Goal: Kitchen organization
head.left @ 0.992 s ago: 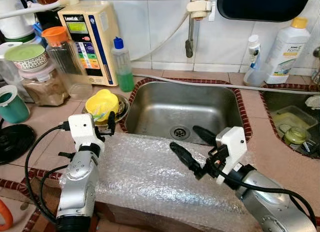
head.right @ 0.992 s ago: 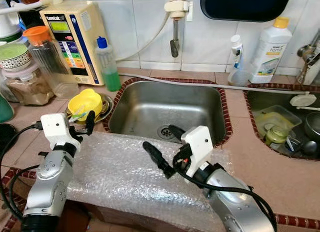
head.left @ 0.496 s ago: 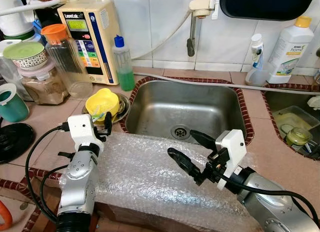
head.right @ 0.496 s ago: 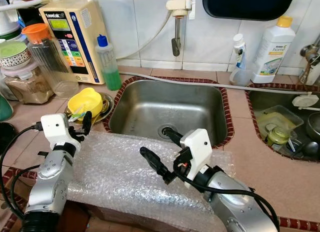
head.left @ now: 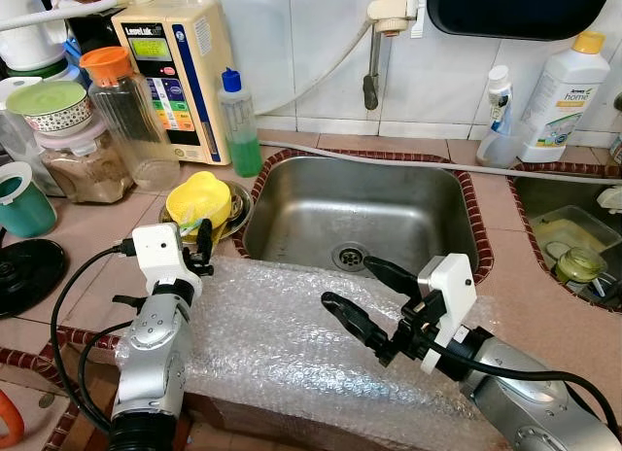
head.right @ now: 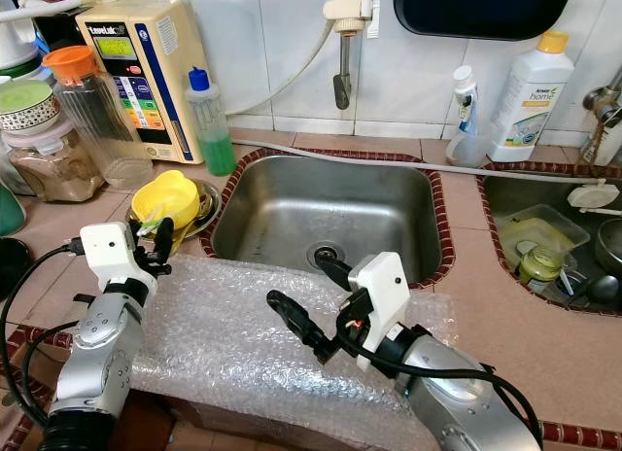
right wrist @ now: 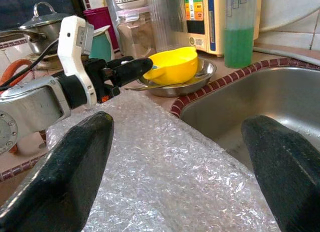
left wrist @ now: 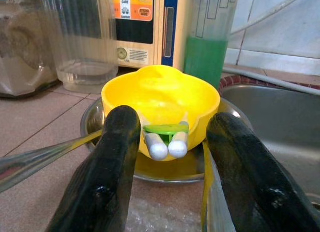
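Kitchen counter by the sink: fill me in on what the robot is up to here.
The robot stands at the sink with both arms over a sheet of bubble wrap draped on the counter's front edge. Its left gripper, fingers apart, points at a yellow bowl sitting in a metal dish. Its right gripper hangs wide open above the wrap. Neither holds anything yet.

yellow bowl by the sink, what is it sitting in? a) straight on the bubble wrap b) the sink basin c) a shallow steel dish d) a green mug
c: the yellow bowl rests inside a shallow steel dish on the counter just left of the sink, right ahead of the left end effector.
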Tool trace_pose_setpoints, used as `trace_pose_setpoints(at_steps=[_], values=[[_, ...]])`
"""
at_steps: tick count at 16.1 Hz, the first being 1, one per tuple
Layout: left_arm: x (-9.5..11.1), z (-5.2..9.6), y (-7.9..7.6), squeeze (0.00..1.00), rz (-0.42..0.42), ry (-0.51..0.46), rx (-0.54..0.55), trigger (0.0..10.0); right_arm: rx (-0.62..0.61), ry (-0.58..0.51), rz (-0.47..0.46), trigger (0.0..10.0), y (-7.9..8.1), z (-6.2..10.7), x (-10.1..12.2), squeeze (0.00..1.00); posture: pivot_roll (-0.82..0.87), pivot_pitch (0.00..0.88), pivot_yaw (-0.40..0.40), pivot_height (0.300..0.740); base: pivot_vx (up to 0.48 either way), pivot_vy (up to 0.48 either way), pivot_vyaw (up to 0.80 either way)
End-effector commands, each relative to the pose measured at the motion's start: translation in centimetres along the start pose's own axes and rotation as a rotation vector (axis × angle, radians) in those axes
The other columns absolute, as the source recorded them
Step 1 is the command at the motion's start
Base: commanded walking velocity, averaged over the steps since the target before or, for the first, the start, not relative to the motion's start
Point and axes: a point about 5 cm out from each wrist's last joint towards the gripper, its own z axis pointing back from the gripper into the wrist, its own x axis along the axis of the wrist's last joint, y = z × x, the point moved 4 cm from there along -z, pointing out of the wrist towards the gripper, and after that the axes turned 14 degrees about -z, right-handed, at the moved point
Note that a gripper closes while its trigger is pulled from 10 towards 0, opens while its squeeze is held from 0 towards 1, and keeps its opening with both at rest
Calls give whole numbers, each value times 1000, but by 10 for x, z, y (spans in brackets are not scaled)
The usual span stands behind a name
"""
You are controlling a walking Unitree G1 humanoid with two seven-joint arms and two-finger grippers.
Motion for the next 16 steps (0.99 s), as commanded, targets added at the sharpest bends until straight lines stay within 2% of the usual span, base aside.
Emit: trace_pose_setpoints(at_steps=[1, 7, 12, 16], values=[[3, -3, 6, 0, -9, -10, 13, 0, 22, -5, 15, 10000, 6, 0, 3, 0, -9, 0, 76, 740, 0, 0, 0], [5, -2, 11, 0, -28, -21, 35, 0, 19, -4, 22, 10000, 4, -1, 3, 0, -4, 0, 74, 740, 0, 0, 0], [25, 0, 17, 0, -57, -88, 58, 0, 12, -12, 23, 10000, 3, -2, 4, 0, -2, 0, 72, 740, 0, 0, 0], [37, 1, 18, 0, -85, -131, 35, 0, -9, -29, 24, 10000, -2, -5, 6, 0, 13, 0, 70, 740, 0, 0, 0]])
